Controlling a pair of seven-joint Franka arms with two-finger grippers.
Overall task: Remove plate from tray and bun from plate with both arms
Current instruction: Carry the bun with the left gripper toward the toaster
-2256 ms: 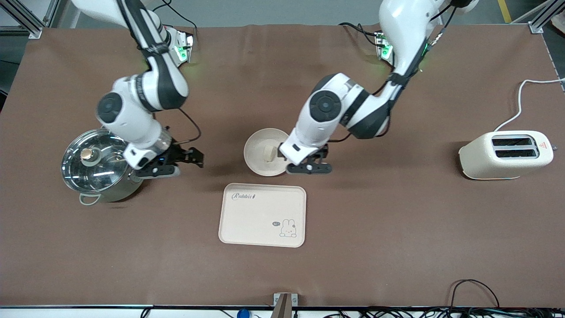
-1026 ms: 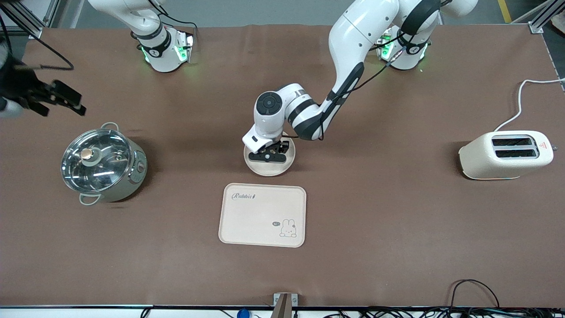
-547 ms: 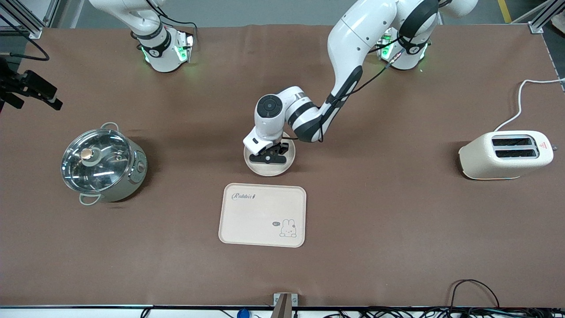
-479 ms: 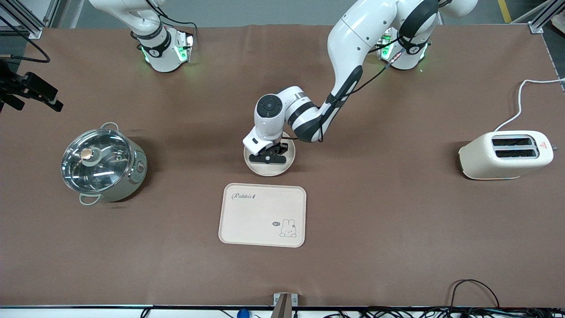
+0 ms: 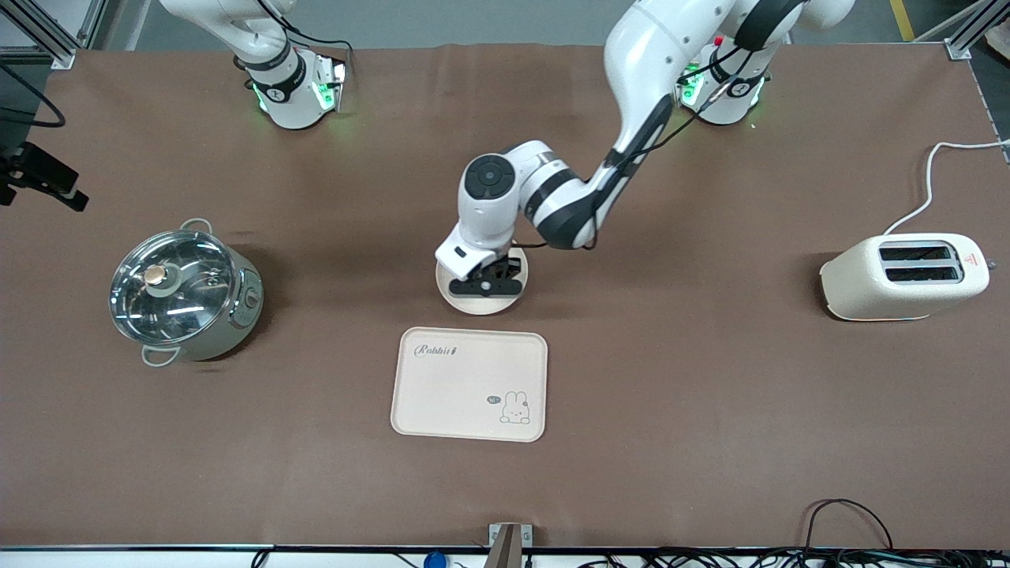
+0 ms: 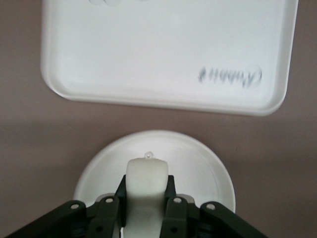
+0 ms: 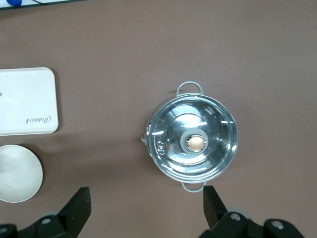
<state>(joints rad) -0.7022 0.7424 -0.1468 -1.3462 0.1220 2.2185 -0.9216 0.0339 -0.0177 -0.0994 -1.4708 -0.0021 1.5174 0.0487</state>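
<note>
Left gripper (image 5: 483, 285) clamped, wrist bent down; right gripper (image 7: 143, 208) raised, spread wide.

The left gripper (image 5: 483, 278) hides the bun in the front view; the right gripper (image 5: 35, 177) is cut off at the frame edge.

Even overhead light; soft shadows lie under the pot (image 5: 186, 290) and toaster (image 5: 904, 276), glare glints on the pot's glass lid (image 7: 193, 143), and the left wrist view is slightly soft.

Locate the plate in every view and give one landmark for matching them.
Front view: the plate sits mid-table under the left hand, just farther from the camera than the tray.
Left wrist view: plate under the held bun.
Right wrist view: plate at the picture's edge.
Shared landmark: the tray's "Rabbit" lettering, closest to the plate.
</note>
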